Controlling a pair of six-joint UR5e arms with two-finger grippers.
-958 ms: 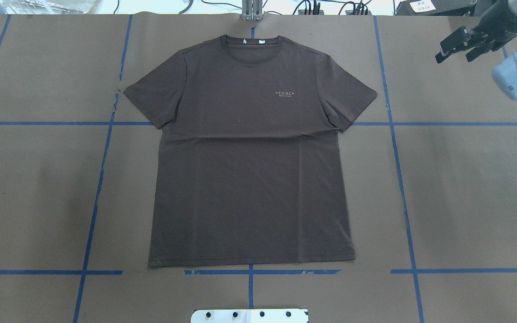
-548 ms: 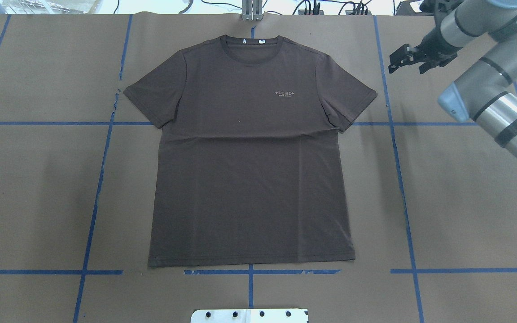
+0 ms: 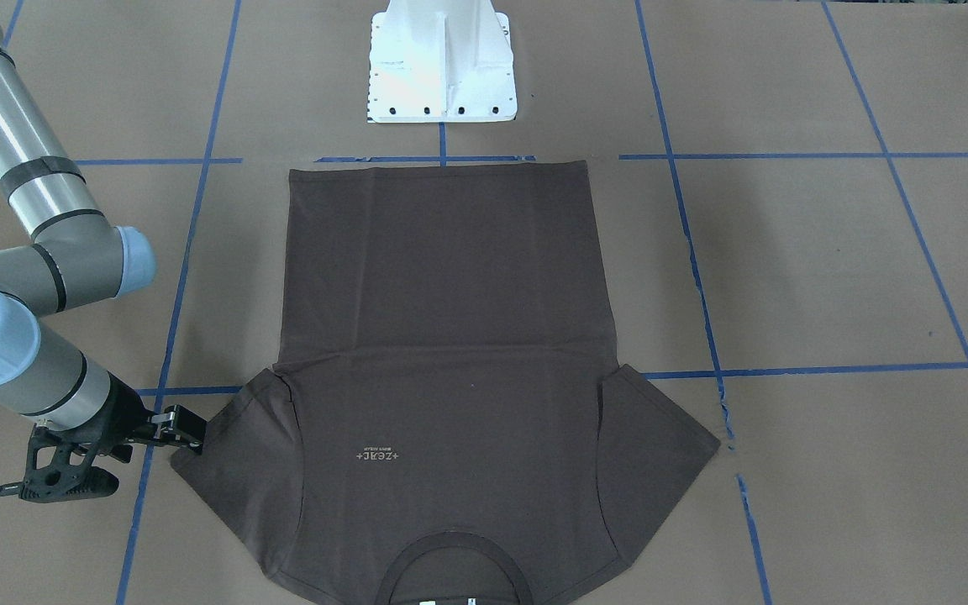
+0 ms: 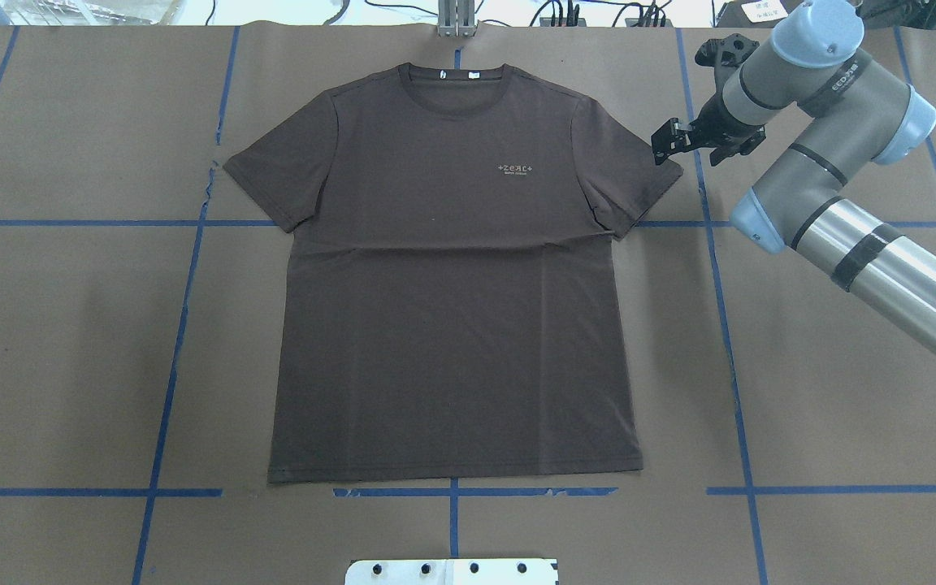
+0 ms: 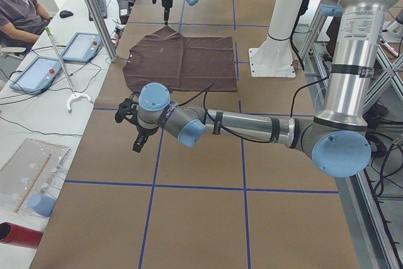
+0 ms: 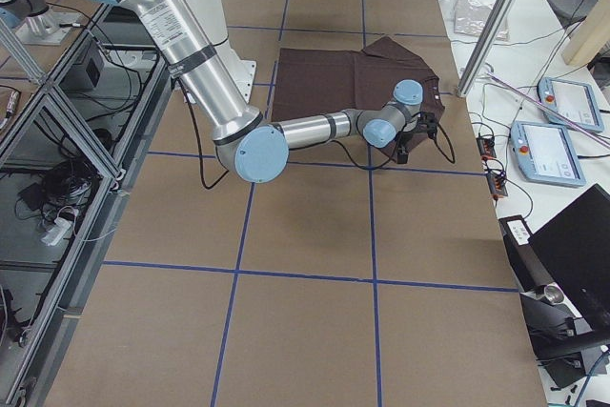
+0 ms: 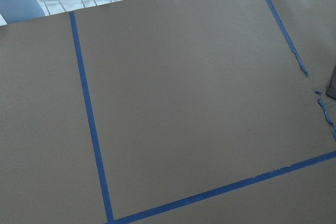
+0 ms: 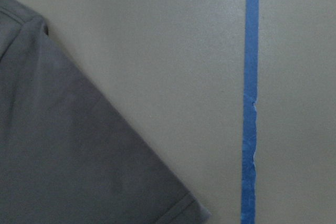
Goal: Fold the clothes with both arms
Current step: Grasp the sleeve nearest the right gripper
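The dark brown T-shirt (image 4: 452,309) lies flat, front up, with its collar at the far edge; it also shows in the front view (image 3: 442,336). My right gripper (image 4: 667,146) hangs at the tip of the shirt's right sleeve (image 4: 639,175), and its fingers look open with nothing in them; it also shows in the front view (image 3: 187,433). The right wrist view shows that sleeve's corner (image 8: 63,156) and no fingers. My left gripper (image 5: 135,131) shows only in the exterior left view, off the shirt's left side, and it is open.
Blue tape lines (image 4: 724,325) cross the brown paper table cover. The white pedestal base (image 3: 442,67) stands at the near edge behind the shirt's hem. Tablets (image 5: 38,70) and a seated person (image 5: 19,4) are beyond the table's far edge.
My right arm has swung in from the far right corner and down to the tip of the shirt's right sleeve. The shirt has not moved.
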